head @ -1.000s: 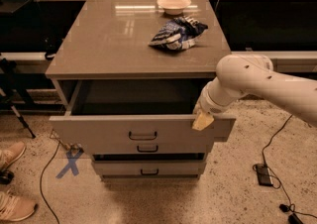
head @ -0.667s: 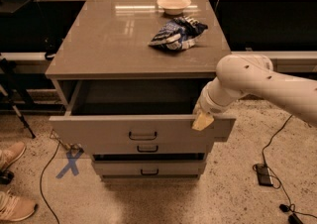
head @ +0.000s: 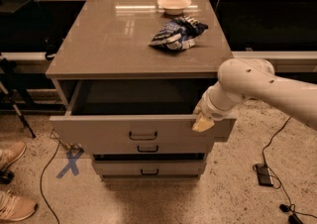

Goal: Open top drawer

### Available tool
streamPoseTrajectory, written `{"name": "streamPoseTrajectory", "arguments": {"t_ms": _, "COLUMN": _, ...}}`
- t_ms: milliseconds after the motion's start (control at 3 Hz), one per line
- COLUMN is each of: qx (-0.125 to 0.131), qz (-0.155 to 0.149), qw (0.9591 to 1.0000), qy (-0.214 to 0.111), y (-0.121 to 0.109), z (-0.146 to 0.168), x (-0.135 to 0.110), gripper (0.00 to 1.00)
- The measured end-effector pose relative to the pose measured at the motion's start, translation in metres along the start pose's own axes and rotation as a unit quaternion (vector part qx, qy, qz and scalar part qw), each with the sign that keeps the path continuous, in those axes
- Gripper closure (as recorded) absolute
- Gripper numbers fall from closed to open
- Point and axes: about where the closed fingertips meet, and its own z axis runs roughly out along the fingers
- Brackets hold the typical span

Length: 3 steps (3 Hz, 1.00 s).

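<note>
We judge the opening nearly done: the top drawer [head: 99, 131] stands well out of the cabinet [head: 114, 44] toward six o'clock, our gripper [head: 203, 122] at its front's three o'clock end, whether clamped we cannot tell, so the next move calls for backing off.

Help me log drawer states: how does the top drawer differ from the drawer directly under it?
The top drawer stands far out, dark interior exposed; the drawer under it shows only its front. The top drawer's front is wider and taller than that drawer's. The claw sits at the top drawer's right front edge; nothing touches the drawer under it. Both have grey fronts with black centre handles.
</note>
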Motion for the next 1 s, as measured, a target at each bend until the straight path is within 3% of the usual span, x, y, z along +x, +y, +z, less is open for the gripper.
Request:
{"name": "streamPoseTrajectory", "arguments": {"t_ms": 333, "qx": -0.003, "qz": 0.02, "qw": 0.9998, "qy": 0.002, "y": 0.0278, "z": -0.007, "x": 0.0077, "gripper": 1.0}}
{"name": "streamPoseTrajectory", "arguments": {"t_ms": 667, "qx": -0.003, "qz": 0.02, "qw": 0.9998, "qy": 0.002, "y": 0.0274, "z": -0.0068, "x": 0.0076, "gripper": 0.81}}
{"name": "streamPoseTrajectory", "arguments": {"t_ms": 1000, "qx": -0.004, "qz": 0.02, "qw": 0.9998, "qy": 0.003, "y": 0.0285, "z": -0.0055, "x": 0.0071, "gripper": 0.5}}
